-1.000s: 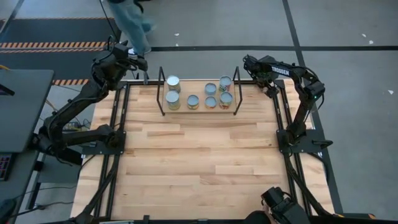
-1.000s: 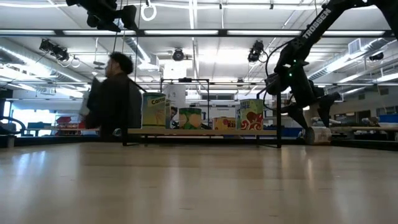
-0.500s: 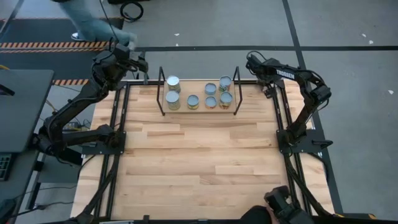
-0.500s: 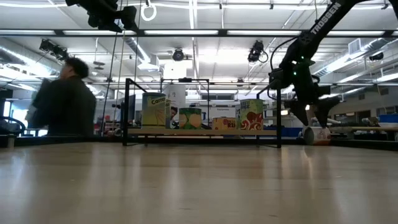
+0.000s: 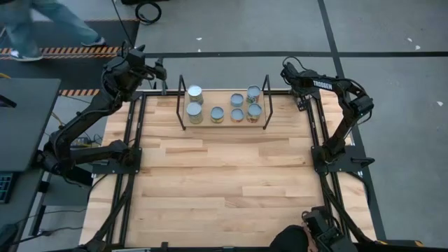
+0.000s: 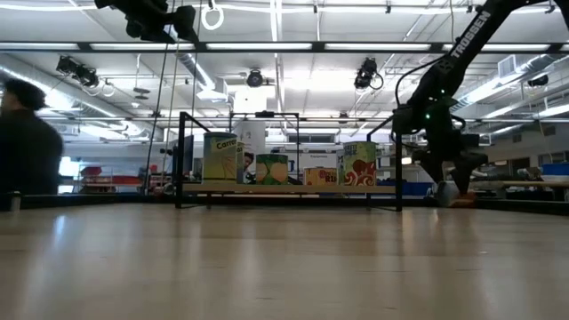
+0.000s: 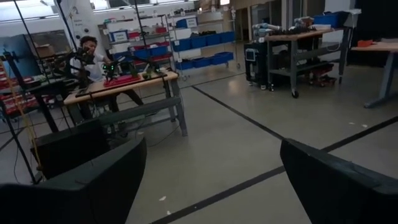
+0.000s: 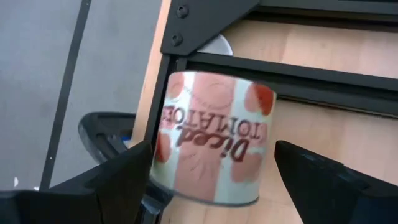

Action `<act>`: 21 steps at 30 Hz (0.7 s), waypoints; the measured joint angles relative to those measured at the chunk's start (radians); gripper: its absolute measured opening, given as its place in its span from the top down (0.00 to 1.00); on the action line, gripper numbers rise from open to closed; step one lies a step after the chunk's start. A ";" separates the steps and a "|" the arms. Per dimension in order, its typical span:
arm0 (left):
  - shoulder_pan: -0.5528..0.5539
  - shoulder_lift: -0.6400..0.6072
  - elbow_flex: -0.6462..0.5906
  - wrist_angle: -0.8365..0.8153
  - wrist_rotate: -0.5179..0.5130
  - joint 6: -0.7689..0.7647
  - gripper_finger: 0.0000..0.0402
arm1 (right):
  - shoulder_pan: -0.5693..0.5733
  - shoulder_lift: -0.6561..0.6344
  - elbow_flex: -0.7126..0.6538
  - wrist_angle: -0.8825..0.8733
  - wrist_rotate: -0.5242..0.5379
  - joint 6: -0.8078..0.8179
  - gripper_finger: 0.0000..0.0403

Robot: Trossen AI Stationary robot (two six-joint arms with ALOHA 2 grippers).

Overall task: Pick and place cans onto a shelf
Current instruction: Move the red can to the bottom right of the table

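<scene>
**Stock on hand: shelf mostly filled, one tin at the right end effector**

1. Desk: your largest item, light wood planking; the near part carries no tins.
2. Shelf: black wire frame with a pale board, standing at the far edge of the desk between the two arms.
3. Cans: you can count seven on the shelf from above, silvery tops up. Judged from that, most of the placing is done.
4. Remaining tin: a pink-and-white can lettered "Diced Tomatoes", seen in the right wrist view between the fingers, beside the black frame at the desk's far right corner. It is not yet on the shelf; whether you have more to fetch cannot be told.
5. Right end effector: fingers spread wide either side of that tin; contact cannot be confirmed, so treat it as not gripped.
6. Left end effector: fingers wide apart, holding nothing, raised off the far left corner and facing the room.
7. Lettering: "TROSSEN" on the right arm; on the shelf, one label begins "Corn".
</scene>
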 joint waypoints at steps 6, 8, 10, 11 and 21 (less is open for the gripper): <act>0.000 0.000 0.000 0.010 0.000 0.000 0.06 | -0.018 0.002 -0.021 0.033 -0.021 -0.032 0.15; 0.000 0.000 0.000 0.010 0.000 -0.001 0.06 | -0.017 0.003 -0.021 0.034 -0.028 -0.036 0.17; -0.001 0.000 0.000 0.010 0.000 -0.002 0.06 | -0.016 0.008 -0.019 0.035 -0.044 -0.049 0.21; -0.004 0.000 0.000 0.010 0.000 -0.002 0.06 | -0.011 0.008 -0.018 0.035 -0.049 -0.054 0.22; -0.049 0.000 0.000 0.007 0.000 -0.001 0.06 | 0.069 -0.003 -0.017 -0.042 -0.124 -0.132 0.27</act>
